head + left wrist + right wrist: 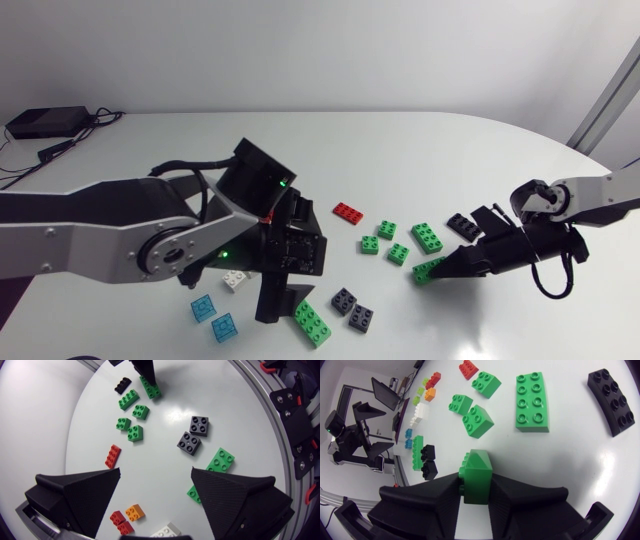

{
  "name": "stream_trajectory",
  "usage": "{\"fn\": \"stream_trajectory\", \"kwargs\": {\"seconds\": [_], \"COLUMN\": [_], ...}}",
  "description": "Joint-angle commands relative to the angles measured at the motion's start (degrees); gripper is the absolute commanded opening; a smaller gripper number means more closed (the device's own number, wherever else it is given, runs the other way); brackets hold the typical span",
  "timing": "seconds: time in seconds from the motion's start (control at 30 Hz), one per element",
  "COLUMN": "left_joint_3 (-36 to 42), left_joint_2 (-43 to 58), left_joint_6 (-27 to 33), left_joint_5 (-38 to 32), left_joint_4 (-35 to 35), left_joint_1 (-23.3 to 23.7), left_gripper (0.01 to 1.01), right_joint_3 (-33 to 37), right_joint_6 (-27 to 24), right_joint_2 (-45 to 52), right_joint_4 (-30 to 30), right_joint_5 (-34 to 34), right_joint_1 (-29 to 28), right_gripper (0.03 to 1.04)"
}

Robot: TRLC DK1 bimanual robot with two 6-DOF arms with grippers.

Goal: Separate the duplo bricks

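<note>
Clock reference: from above, with 12 o'clock at the table's far edge.
Right gripper [476, 480]: my fingers are clamping the held green brick [477, 466] from two sides, low over the table [420, 150].
Held brick, place: it is sitting toward the table's right side, at about 4 o'clock from the loose green bricks [398, 253], near them but apart.
Held brick, axis: its long side is running along my fingers, with the free end poking out ahead toward 9 o'clock. I cannot tell whether it is one piece or two joined.
Left gripper [285, 298]: my fingers are standing wide apart and gripping nothing, hanging over the table with a long green brick [216, 466] just beside one finger.
Key relation: the free end is pointing at 9 o'clock, roughly toward my left gripper, which is well apart from it. Loose bricks are lying between the two.
Nearer arm: the right, since it is gripping the brick.
Judgement: if this is a joined pair, I am expecting the left fingers to need an approach from 9 o'clock, closing on the free end only.
</note>
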Motion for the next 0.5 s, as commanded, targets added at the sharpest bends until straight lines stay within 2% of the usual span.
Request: {"fn": "stream_trajectory", "kwargs": {"seconds": [0.0,0.17,0.37,0.47], "left_joint_3": [-1.7,-1.7,-1.6,-1.7], "left_joint_2": [-1.5,-1.9,-2.0,-2.3], "left_joint_6": [-1.1,-1.1,-1.5,-1.8], "left_joint_5": [0.1,0.1,0.1,0.1], "left_joint_4": [0.4,0.4,0.4,0.4], "left_joint_1": [0.3,0.2,-0.3,-0.4], "left_gripper": [0.985,0.985,0.985,0.985], "right_joint_3": [0.2,0.2,-0.1,-0.9], "right_joint_6": [-1.4,-1.4,-1.7,-1.7], "right_joint_2": [3.7,3.4,0.2,-4.2], "right_joint_4": [0.8,1.6,1.4,1.8], "right_joint_5": [2.3,4.3,6.9,9.4], "right_joint_1": [0.6,-1.4,-4.0,-4.1], "right_gripper": [0.35,0.48,0.79,0.84]}}
